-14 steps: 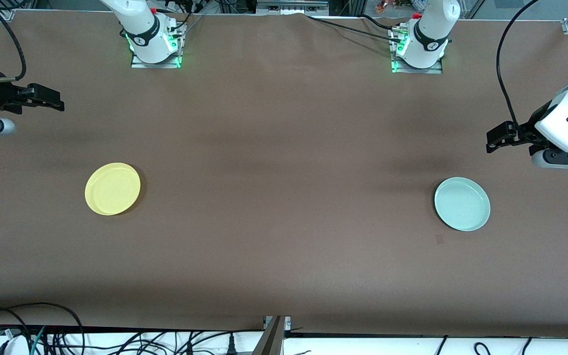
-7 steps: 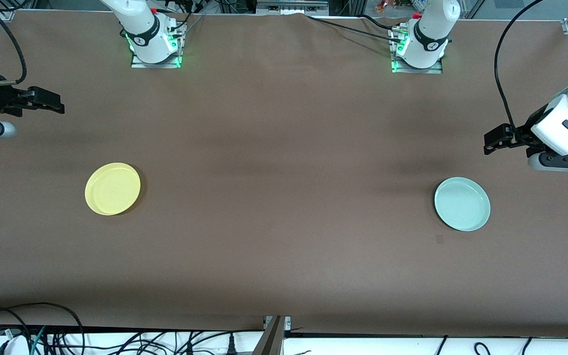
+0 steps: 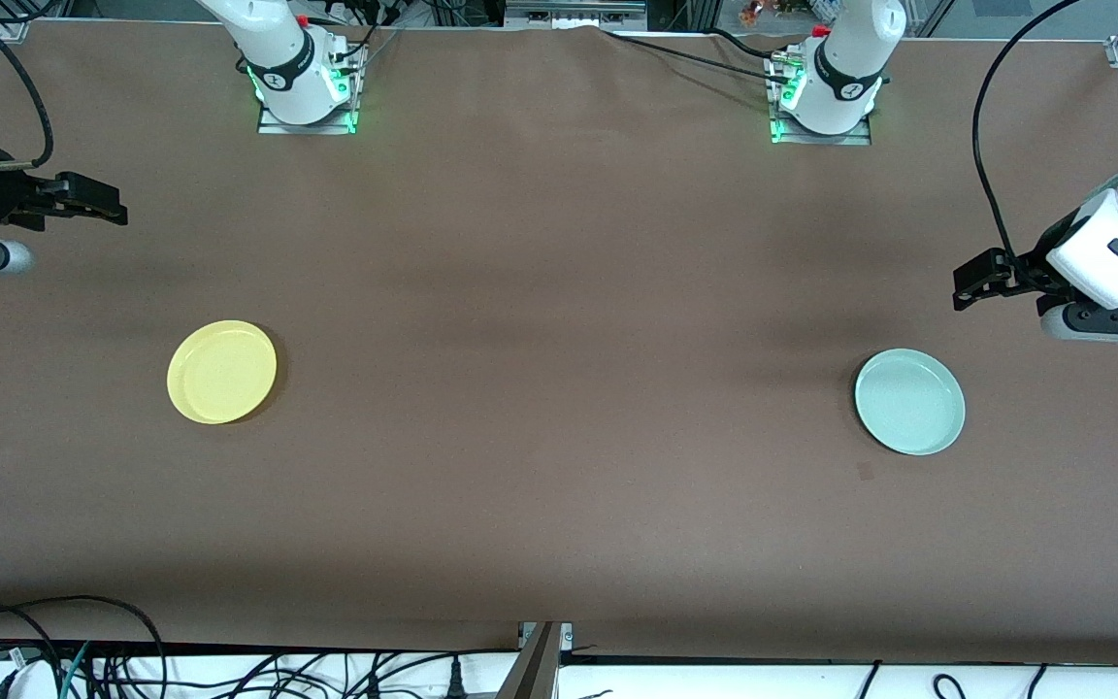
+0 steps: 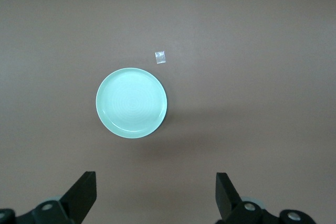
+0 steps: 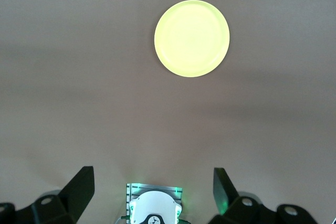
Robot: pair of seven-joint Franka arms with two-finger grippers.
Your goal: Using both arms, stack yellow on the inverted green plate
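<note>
The yellow plate [image 3: 221, 372] [image 5: 192, 38] lies flat on the brown table toward the right arm's end, hollow side up. Toward the left arm's end lies the pale green plate [image 3: 909, 402] [image 4: 131, 103], also hollow side up. My left gripper [image 3: 972, 282] [image 4: 156, 192] hangs open over bare table next to the green plate, holding nothing. My right gripper [image 3: 101, 202] [image 5: 152, 182] hangs open and empty over bare table at its own end, apart from the yellow plate.
A small scrap of clear tape [image 3: 865, 472] [image 4: 160, 56] lies on the table close to the green plate. The two arm bases [image 3: 305, 92] [image 3: 823, 97] stand along the table's back edge. Cables [image 3: 83, 660] run along the front edge.
The left gripper has shifted slightly toward the green plate. The right gripper has barely moved. Both plates lie where they were.
</note>
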